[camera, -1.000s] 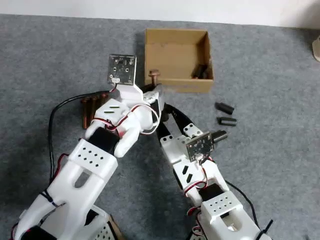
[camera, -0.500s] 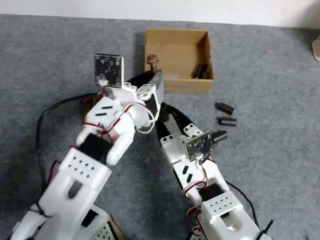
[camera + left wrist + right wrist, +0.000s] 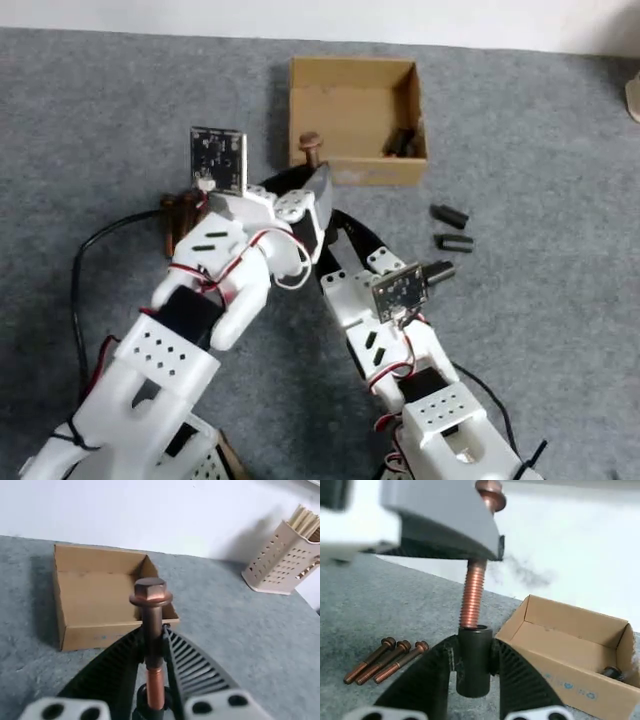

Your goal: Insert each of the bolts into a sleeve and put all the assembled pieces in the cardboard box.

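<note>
Over grey carpet [image 3: 560, 330], bolt [image 3: 151, 600] in left gripper [image 3: 153, 632] touches sleeve [image 3: 474, 665] in right gripper [image 3: 474, 647].

Bright, even light, soft shadow beside cardboard box [image 3: 95, 631]

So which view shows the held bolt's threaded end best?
Right wrist view: the bolt, thread bare, meets the sleeve held in the right claw. Left wrist view shows head and shank in the left claw; high view, its head.
</note>
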Available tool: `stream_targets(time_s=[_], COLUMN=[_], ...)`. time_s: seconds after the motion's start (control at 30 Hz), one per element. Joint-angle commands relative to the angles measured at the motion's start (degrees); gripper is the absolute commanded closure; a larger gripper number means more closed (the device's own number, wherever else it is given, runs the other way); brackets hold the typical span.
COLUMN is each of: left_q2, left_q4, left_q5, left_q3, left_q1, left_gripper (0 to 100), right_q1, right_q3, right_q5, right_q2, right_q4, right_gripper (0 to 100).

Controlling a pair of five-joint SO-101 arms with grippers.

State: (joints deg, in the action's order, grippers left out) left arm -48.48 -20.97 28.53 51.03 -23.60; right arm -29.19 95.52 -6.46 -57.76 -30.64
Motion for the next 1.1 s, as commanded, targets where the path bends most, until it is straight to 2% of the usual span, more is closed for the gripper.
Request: stream_targets(time_s=[0.0, 0.2, 0.43, 0.8, 0.9, 0.97, 1.07], left_q2=[-1.98, -1.98, -1.98, -2.51, -2.51, -2.51, -2.51], left_q4=[4.92, 8.88, 8.44, 8.35, 8.35, 6.42, -1.58], left_q5=[0.35, 0.26, 0.26, -1.23, -6.59, -5.80, -4.48], left_q3=[1.36, 3.12, 3.47, 16.84, 17.71, 17.36, 14.64], left_q1=[-0.84, -0.66, -0.66, -0.92, -1.27, -1.71, -2.15], left_gripper=[99, 99, 99, 98, 90, 82, 72], right_q1=[0.66, 0.66, 0.75, 0.75, 0.75, 0.75, 0.84], right_q3=[8.48, 8.48, 8.48, 8.48, 8.48, 8.48, 8.48], right_q5=[0.44, 0.44, 0.44, 0.44, 0.44, 0.44, 0.44], right_q2=[-0.57, -0.40, -0.40, -0.57, -0.48, -0.40, -0.40], right_q4=[-0.04, -0.04, -0.04, -0.04, -0.04, 0.04, 0.31], right_gripper=[99.4, 99.4, 99.4, 99.4, 99.4, 99.4, 99.4])
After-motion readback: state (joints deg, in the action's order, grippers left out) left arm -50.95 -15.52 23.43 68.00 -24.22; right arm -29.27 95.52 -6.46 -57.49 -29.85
